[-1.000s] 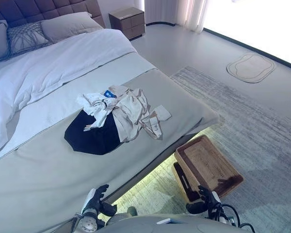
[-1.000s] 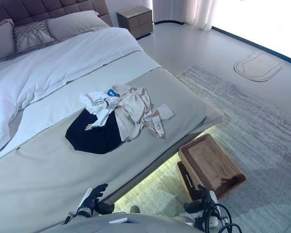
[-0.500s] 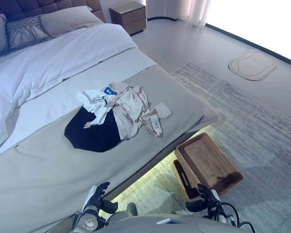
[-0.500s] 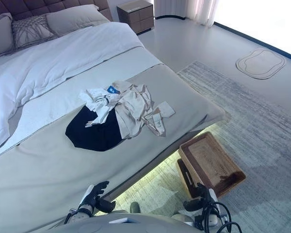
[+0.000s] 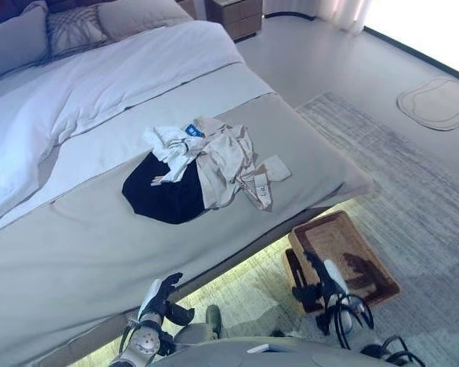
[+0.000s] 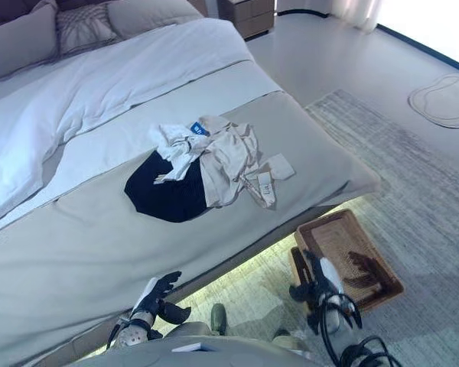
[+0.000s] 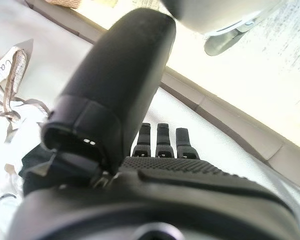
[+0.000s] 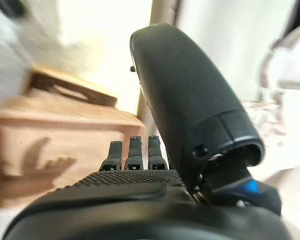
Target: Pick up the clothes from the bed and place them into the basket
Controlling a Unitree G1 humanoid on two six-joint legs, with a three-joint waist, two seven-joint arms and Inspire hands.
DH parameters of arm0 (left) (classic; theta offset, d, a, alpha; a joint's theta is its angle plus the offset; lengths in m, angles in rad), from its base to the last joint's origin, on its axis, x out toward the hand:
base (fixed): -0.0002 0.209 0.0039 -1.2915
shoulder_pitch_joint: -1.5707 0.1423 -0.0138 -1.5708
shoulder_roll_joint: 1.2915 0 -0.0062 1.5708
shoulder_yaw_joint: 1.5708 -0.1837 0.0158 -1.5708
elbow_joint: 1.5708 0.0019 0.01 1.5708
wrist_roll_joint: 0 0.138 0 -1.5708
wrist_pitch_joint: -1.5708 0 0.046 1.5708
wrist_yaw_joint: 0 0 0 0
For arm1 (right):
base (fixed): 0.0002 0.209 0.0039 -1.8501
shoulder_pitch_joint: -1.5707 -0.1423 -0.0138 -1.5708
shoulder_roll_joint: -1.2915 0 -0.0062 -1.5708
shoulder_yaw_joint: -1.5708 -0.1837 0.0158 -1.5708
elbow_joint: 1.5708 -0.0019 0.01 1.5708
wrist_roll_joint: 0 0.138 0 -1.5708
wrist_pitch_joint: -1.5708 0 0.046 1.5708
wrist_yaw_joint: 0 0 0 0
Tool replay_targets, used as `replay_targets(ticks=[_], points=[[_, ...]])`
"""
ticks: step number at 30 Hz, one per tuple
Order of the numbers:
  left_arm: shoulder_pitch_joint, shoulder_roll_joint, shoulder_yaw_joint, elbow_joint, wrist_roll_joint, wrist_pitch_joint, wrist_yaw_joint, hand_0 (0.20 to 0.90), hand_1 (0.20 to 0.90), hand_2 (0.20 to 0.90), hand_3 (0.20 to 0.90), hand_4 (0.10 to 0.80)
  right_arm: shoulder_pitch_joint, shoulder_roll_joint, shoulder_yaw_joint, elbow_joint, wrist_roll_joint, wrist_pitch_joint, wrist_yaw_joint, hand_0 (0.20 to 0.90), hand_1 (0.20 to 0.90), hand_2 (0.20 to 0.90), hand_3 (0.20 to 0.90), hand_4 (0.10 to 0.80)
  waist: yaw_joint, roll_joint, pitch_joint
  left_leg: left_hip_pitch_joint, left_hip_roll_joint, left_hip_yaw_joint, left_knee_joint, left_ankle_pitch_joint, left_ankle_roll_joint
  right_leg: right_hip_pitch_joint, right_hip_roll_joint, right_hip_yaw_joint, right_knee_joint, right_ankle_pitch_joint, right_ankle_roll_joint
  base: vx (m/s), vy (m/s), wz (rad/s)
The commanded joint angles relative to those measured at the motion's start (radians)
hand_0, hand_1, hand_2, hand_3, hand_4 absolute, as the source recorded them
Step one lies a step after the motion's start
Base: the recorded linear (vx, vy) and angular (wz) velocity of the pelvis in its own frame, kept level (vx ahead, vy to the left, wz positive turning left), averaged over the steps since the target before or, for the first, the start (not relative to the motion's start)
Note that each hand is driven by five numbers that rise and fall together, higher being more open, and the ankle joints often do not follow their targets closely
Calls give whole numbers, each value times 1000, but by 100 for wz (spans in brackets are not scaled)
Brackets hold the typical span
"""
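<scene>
One heap of clothes [image 5: 203,164] lies mid-bed [image 5: 76,245], untouched; the basket [image 5: 344,256] sits on the floor beside it. Left hand [image 5: 162,300] and right hand [image 5: 321,277] hang low, fingers relaxed, empty. Approach step: next, reach forward over the heap.

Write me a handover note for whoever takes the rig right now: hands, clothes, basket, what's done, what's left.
Left hand: open, empty, low by the near edge of the bed.
Right hand: open, empty, over the near end of the basket.
Clothes: a single pile in the middle of the bed, a cream garment and a white garment lying over a dark navy garment. Neither hand touches them.
Basket: wicker, on the rug beside the bed's corner, with no clothes visible in it.
Done: nothing moved.
Left: pick up every garment and put it in the basket.
</scene>
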Motion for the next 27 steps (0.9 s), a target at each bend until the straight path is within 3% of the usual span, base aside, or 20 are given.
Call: replay_targets(ticks=[1, 7, 11, 15, 19, 27], points=[[-29, 36, -41, -17, 46, -37, 28, 900, 900, 900, 900, 800, -116, -25, 24, -125, 18, -27, -75, 900, 900, 900, 900, 800, 34, -38, -15, 28, 0, 14, 41, -103, 1, -86, -57, 85, 59, 52, 30, 85, 98, 6], [-13, 75, -51, -55, 81, -10, -2, 900, 900, 900, 900, 800, -188, -78, 16, -297, 4, 44, -107, 900, 900, 900, 900, 800, 32, -45, -5, 29, -10, 16, 60, -119, 41, -158, -55, 121, 247, 15, 40, 65, 68, 6], [-58, 109, -84, -80, 31, 6, -18, 900, 900, 900, 900, 800, -282, -117, 42, -369, -4, 118, -116, 900, 900, 900, 900, 800, 13, -46, 29, 20, -9, -40, 64, -120, 35, -223, -52, 199, 238, 59, 53, 28, -122, 5], [-121, 119, -112, -109, -35, 14, -36, 900, 900, 900, 900, 800, -484, -184, 59, -387, 39, 216, -63, 900, 900, 900, 900, 800, 17, -43, 58, -47, 2, -28, 123, -117, 17, -222, -32, 199, 189, 35, 14, -39, -105, 46], [-178, 122, -159, -118, -39, -14, -24, 900, 900, 900, 900, 800, -727, -297, 90, -339, 91, 259, -8, 900, 900, 900, 900, 800, 51, -41, 114, -154, 5, -52, 198, -109, -4, -275, -28, 161, 234, 1, -17, -137, -73, 20], [-186, 141, -204, -155, -22, -116, 67, 900, 900, 900, 900, 800, -1037, -405, 205, -214, 48, 343, -72, 900, 900, 900, 900, 800, 117, -2, 218, -336, -10, -97, 383, -134, -9, -448, -84, 96, 473, -78, -73, -85, 26, 27]])
